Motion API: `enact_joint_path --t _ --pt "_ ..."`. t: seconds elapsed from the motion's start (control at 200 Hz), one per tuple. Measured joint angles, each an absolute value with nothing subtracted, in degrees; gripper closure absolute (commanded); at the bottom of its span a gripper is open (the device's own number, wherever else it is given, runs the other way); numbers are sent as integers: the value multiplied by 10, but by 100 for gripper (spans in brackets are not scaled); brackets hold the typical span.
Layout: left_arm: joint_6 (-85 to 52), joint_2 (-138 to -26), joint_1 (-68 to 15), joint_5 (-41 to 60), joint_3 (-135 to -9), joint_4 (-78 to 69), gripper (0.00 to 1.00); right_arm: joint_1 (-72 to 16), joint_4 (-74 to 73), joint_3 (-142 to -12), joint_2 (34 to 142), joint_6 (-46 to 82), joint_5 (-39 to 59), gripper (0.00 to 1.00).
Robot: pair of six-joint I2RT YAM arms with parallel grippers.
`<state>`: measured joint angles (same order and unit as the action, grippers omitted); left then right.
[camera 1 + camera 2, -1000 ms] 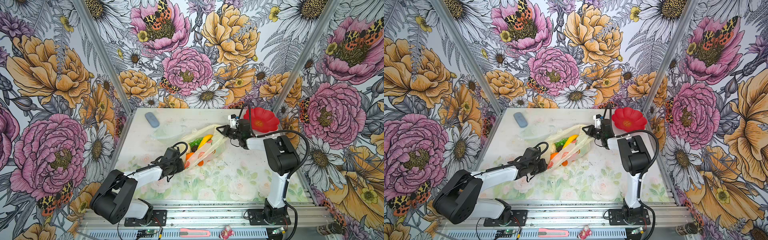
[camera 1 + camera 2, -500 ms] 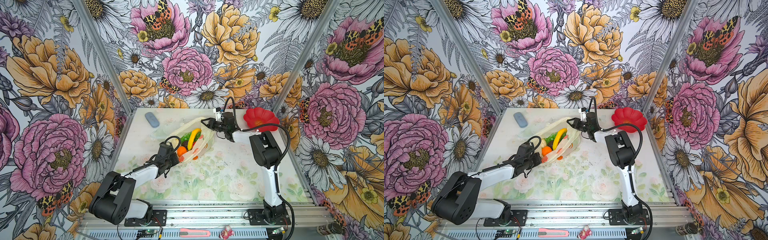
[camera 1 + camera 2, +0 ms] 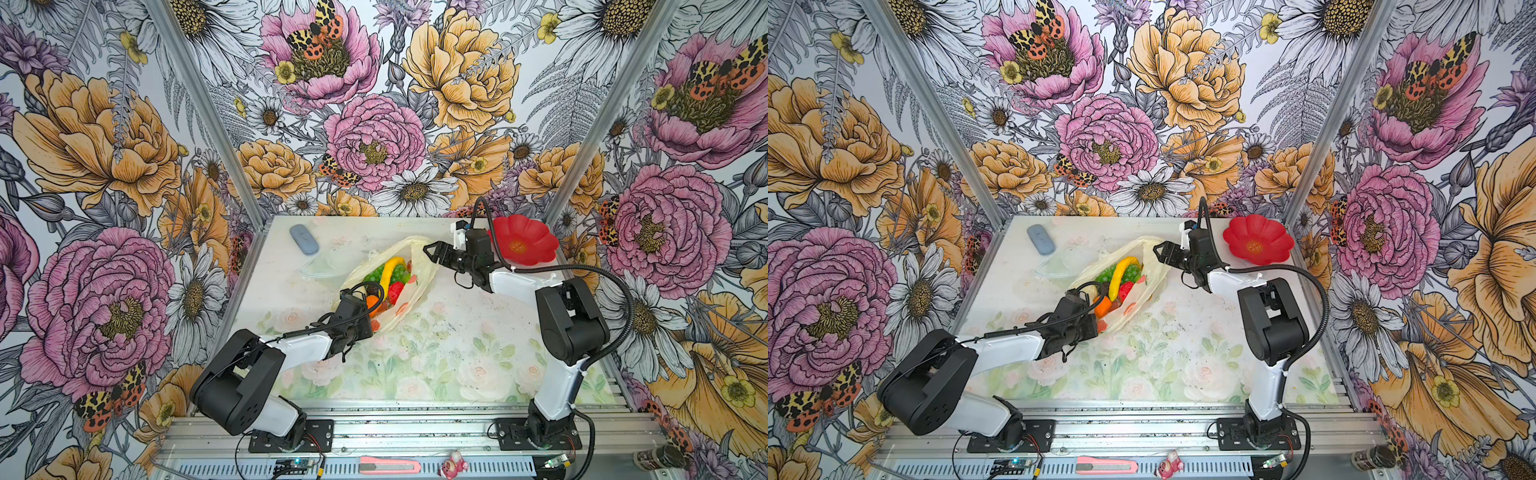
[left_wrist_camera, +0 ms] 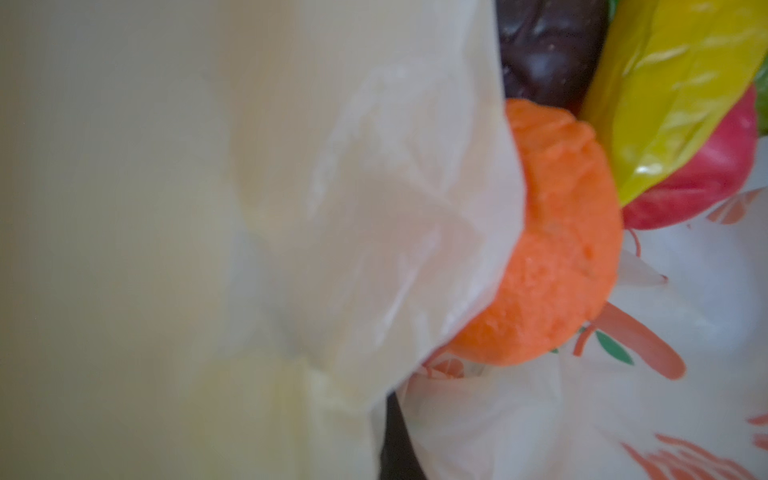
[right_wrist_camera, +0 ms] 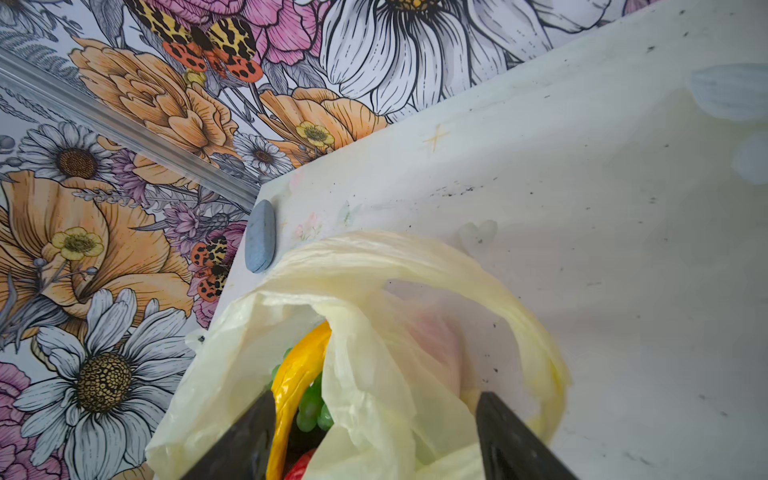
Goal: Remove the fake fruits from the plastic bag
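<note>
Left tool (image 3: pixel 370 320) clenched on bag (image 3: pixel 420 279): thin, slippery film. Right tool (image 3: pixel 432 250) released just beside bag. Fruits (image 3: pixel 395 289) likely light, glossy; pinch banana (image 3: pixel 390 269) mid-length.

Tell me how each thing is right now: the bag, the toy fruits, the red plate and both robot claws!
Thin pale-yellow plastic bag, lying on the table, mouth open.
Glossy toy fruits, piled inside the bag, none out.
Red flower-shaped plate, upright, no fruit on it.
Left gripper, shut on the bag's near edge.
Right gripper, open, at the bag's handle end.
</note>
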<state>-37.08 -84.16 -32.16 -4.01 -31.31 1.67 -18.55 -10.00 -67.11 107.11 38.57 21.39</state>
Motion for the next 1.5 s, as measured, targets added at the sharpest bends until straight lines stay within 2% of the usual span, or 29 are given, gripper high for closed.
enact_joint_path --t 0.08,0.135,0.36,0.445,0.585,0.701,0.766,0.921,1.156,1.296,1.501 --pt "-370 -850 -329 -43 -325 19 99 -208 -63 -671 1067 368 182 17" --pt "-369 -854 -334 -45 -332 20 99 -227 -33 -671 1065 359 150 10" --pt "-369 -861 -345 -51 -341 23 98 -298 54 -713 1080 341 68 8" --pt "-369 -861 -346 -52 -342 23 98 -307 74 -746 1099 335 45 20" --pt "-369 -861 -346 -58 -342 27 98 -298 93 -752 1111 321 23 60" --pt "-371 -861 -347 -60 -342 27 99 -277 81 -715 1092 314 28 79" --pt "-372 -861 -347 -60 -342 26 99 -261 63 -675 1064 316 44 85" --pt "-381 -866 -341 -60 -341 14 100 -220 6 -569 1013 337 90 91" --pt "-409 -860 -303 -41 -300 -44 100 -205 -52 -515 1041 358 132 94" --pt "-417 -849 -270 -29 -284 -59 100 -209 -65 -553 1086 364 154 94" --pt "-409 -833 -218 -21 -283 -59 100 -233 -63 -698 1189 364 178 94"
